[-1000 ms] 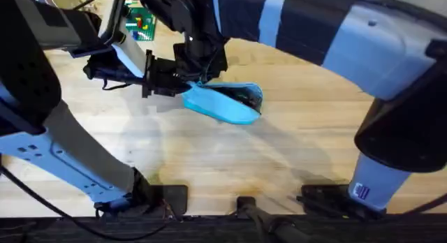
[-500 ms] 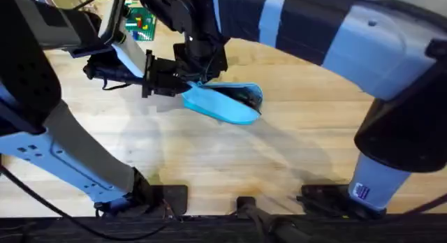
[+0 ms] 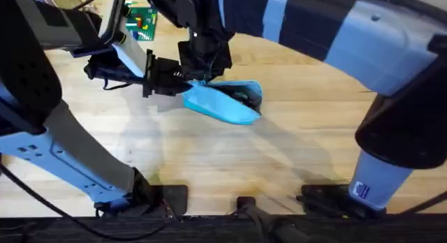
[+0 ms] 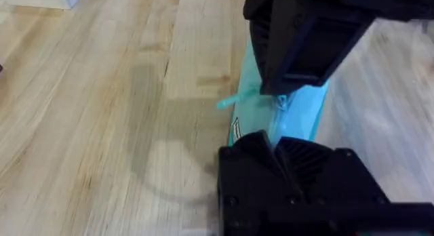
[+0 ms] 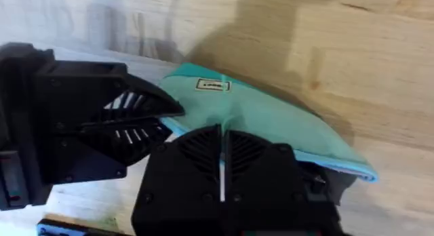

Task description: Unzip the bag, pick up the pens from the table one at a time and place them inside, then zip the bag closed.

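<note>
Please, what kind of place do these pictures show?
Probably a robot test bench in a lab or workshop. Two robot arms work over a wooden butcher-block table; the left gripper and the right gripper meet at a light-blue pencil pouch, and a green brick baseplate lies behind them.

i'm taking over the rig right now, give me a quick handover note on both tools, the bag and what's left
Left tool: shut on the near end of the bag, holding it steady just over the table.
Right tool: fingers closed together at the top seam of the bag, apparently on the zipper pull, close beside the left tool.
Bag: light blue, lying tilted mid-table. In the overhead view its far end gapes, dark inside, so the zipper looks partly open.
Pens: none lie on the visible tabletop; whether they are inside I cannot tell.
Left: probably finishing the zip closed, then releasing both tools. Check the zipper's direction first.
</note>
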